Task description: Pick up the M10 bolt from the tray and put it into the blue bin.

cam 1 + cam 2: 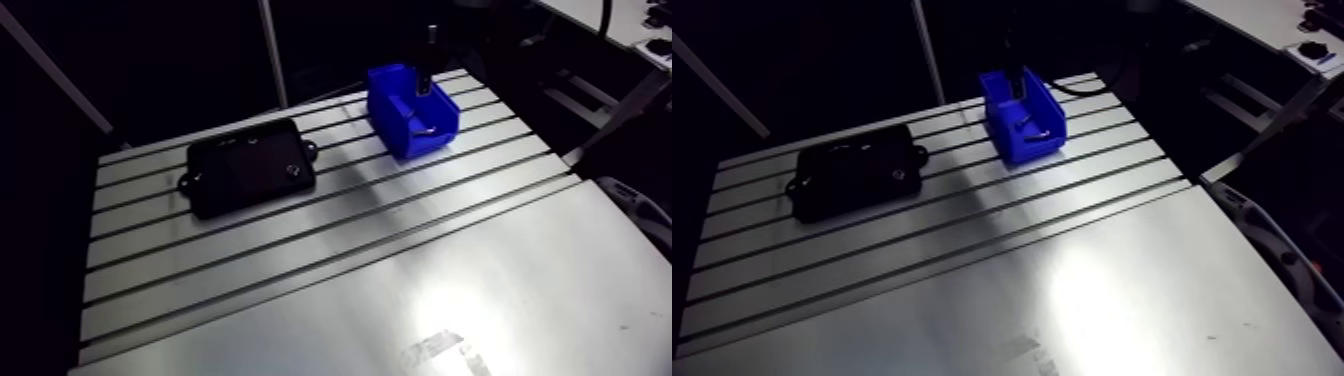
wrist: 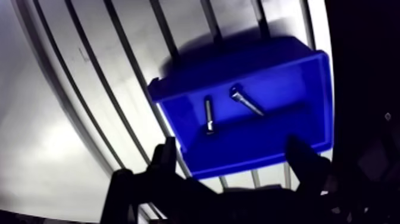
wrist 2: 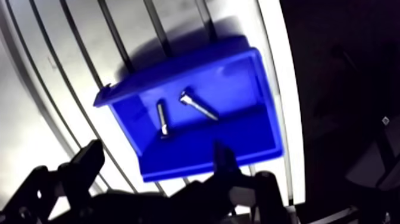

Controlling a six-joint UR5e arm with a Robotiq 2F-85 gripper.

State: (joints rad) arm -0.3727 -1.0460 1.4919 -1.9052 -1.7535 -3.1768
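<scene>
The black two-fingered gripper [image 2: 231, 149] is hanging over the open-topped blue plastic bin [image 2: 286, 77], with its fingers spread wide and gripping nothing. Two bolts are lying on the bin's floor, under and slightly ahead of the fingers. One long silver steel bolt [image 2: 209, 114] is pointing straight away from the gripper, and a second silver bolt [image 2: 246, 100] is lying slantwise just beside it without touching it. I cannot tell which of the two is the M10.

The bin is sitting on the slotted aluminium table [image 1: 300, 250], whose dark parallel grooves are running beneath it and on past the gripper on both sides. The bin is casting a soft shadow on the metal beyond its far wall.

In the arm view, the flat black rectangular tray [image 1: 230, 180] with small lugs on its edges is lying well to the side of the gripper, clear of the bin. Its contents are too dim to make out. Nearer the camera, a smooth bare metal sheet [image 1: 520, 290] is catching a bright patch of glare.
</scene>
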